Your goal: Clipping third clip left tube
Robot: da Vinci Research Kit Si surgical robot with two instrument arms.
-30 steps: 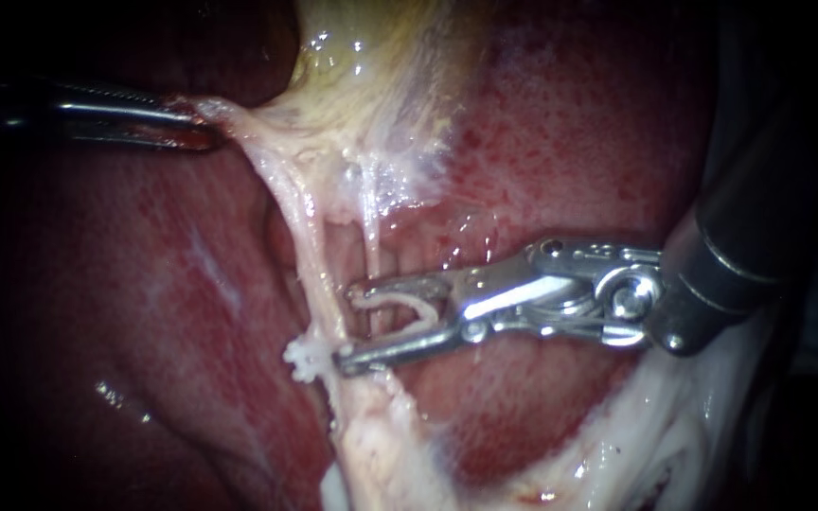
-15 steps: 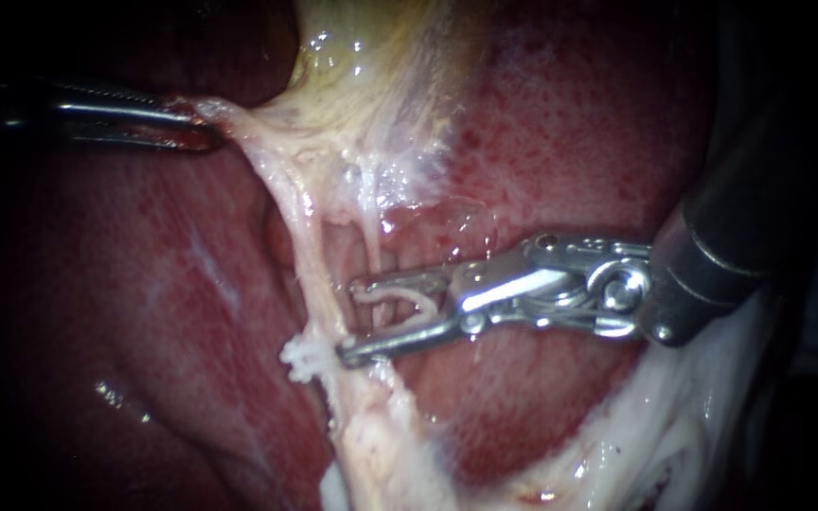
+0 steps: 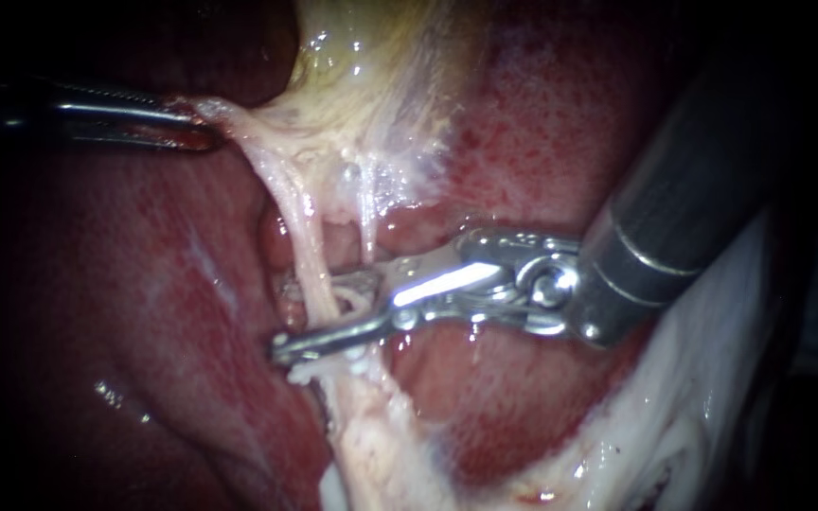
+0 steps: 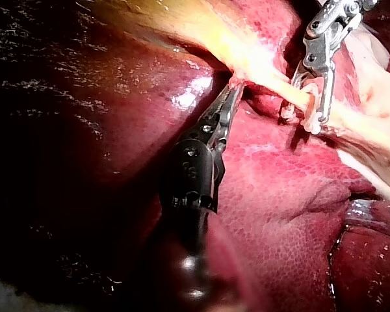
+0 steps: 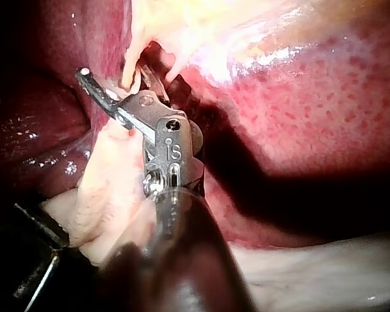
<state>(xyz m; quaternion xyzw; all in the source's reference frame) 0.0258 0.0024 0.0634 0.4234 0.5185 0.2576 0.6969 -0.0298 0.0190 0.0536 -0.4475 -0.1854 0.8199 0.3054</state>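
Observation:
The left tube (image 3: 297, 241) is a pale stretched strand that runs down from the yellowish gallbladder (image 3: 381, 66). My right instrument (image 3: 310, 317) comes in from the right, its jaws open astride this tube, one on each side. A white clip (image 3: 357, 298) sits between those jaws. Another white clip (image 3: 333, 364) sits on the tube just under the lower jaw. The thinner right tube (image 3: 368, 227) passes behind the upper jaw. My left instrument (image 3: 191, 128) is shut on pale tissue at the gallbladder's edge and holds it taut. The same grip (image 4: 231, 97) and straddle (image 5: 120, 75) show in the wrist views.
Red liver (image 3: 570, 123) lies all around the tubes. Whitish fatty tissue (image 3: 674, 416) runs under the right instrument's shaft. In the left wrist view my right instrument (image 4: 315, 91) stands close ahead of the left one's jaws.
My right instrument has slid left along the tissue: its jaw tips, which were at the left tube's right side, now reach past it. The left instrument has stayed still.

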